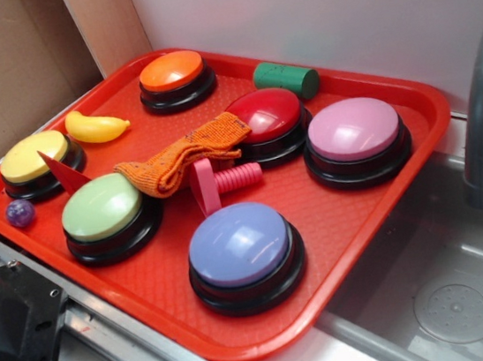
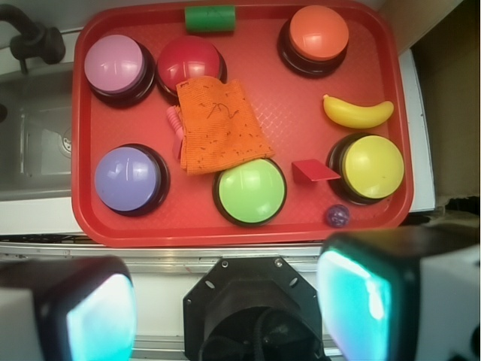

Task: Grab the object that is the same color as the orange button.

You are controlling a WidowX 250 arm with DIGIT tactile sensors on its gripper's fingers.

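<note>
Approach is judged the step in hand: the gripper (image 2: 225, 316), fingers spread open and empty, is held high above the tray (image 2: 248, 226), and descent is called for onto the orange cloth (image 2: 222, 124) draped between red button (image 2: 192, 64) and green button (image 2: 250, 190).

Orange cloth (image 2: 222, 125) is lying beside the pink bolt (image 2: 176, 129); blurred gripper fingers (image 2: 353, 301) are running off frame.

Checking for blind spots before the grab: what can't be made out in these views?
- Pink bolt: wrist view, mostly hidden by the orange cloth.
- Gripper: wrist view, fingers blurred and cut off by the bottom edge; absent from the exterior view.
- Purple ball: too small for detail.
</note>
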